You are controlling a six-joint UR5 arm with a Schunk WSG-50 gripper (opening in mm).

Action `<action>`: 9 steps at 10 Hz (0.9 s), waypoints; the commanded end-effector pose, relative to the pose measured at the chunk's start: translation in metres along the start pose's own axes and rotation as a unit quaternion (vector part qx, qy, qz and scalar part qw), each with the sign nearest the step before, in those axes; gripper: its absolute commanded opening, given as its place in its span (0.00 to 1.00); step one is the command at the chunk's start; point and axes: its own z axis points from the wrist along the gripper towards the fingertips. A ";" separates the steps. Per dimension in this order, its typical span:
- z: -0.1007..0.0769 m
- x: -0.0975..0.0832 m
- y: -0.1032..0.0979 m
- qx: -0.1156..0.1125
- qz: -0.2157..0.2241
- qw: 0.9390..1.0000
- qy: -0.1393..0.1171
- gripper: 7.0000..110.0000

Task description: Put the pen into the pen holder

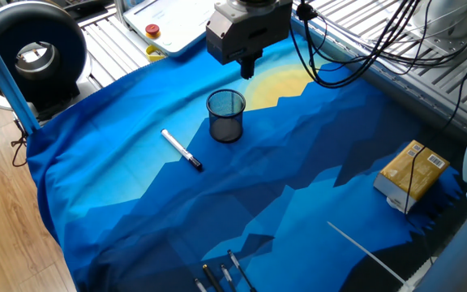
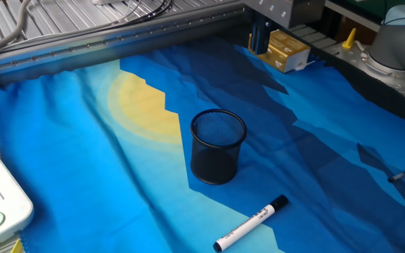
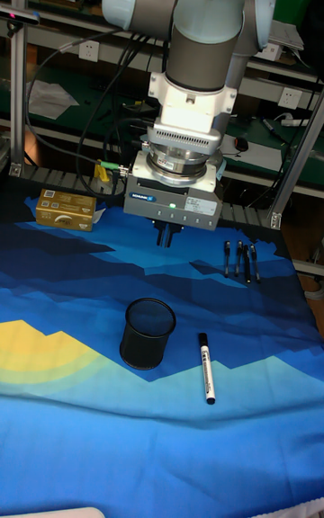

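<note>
I see the gripper (image 1: 248, 68) hanging in the air above the blue cloth (image 1: 298, 186), over its dark blue part, with the two fingers (image 3: 166, 235) drawn tight together and nothing between them. I read it as clenched and empty; the tall fixed view shows no gap at the tips. The pen (image 1: 182, 150) lies flat on the cloth, white barrel with the black cap end pointing away from the left edge, near the pen holder (image 1: 226, 115) but not touching it. The pen holder stands upright toward the middle of the cloth, beside the border of the yellow patch, and I see nothing inside it through the mesh. In the other fixed view the pen (image 2: 251, 223) sits close to the bottom edge of the picture, below the pen holder (image 2: 218, 146). A yellow box (image 1: 412, 174) rests at the right edge of the cloth. A group of dark pens (image 3: 241, 260) lies at another edge, well apart from the pen holder.
</note>
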 end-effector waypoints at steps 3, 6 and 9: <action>-0.002 -0.011 0.011 -0.023 -0.002 0.999 -0.022 0.00; -0.001 -0.008 0.000 -0.001 0.020 1.000 -0.017 0.00; -0.004 -0.026 -0.023 0.045 0.016 0.997 -0.053 0.00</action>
